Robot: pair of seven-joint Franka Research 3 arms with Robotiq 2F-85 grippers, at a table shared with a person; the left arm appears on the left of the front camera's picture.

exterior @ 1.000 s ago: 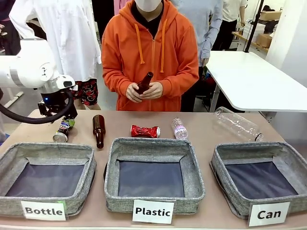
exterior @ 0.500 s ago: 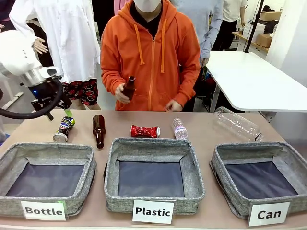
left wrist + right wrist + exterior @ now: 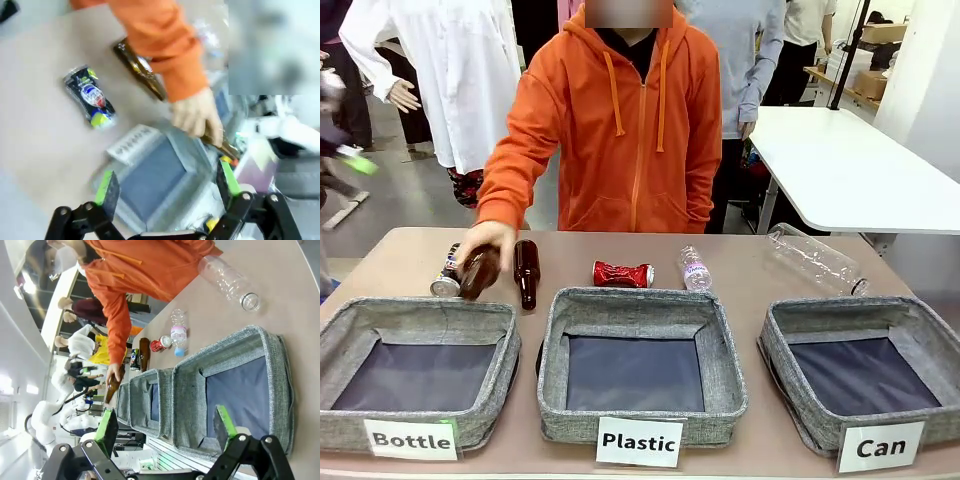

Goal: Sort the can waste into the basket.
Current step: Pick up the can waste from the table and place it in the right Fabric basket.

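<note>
The dark printed can (image 3: 444, 282) lies far left on the surface (image 3: 740, 255). The crushed red can (image 3: 622, 273) lies mid-surface, just beyond the Plastic basket (image 3: 640, 297). The Can basket (image 3: 840, 304) sits near right, well apart from both.

A person's hand (image 3: 485, 238) with a brown bottle (image 3: 478, 274) is over the Bottle basket, so a reach there risks a collision or a grab of glass. The crushed can could slip from the pads once gripped.

The left end effector (image 3: 166, 182) and right end effector (image 3: 165, 422) are both released and grasp nothing.

The white labels read "Bottle", "Plastic" and "Can". The print on the cans is unreadable.

"Bottle" label (image 3: 410, 439), left basket (image 3: 420, 308); "Plastic" label (image 3: 639, 441), middle basket (image 3: 640, 297); "Can" label (image 3: 881, 447), right basket (image 3: 850, 305).
</note>
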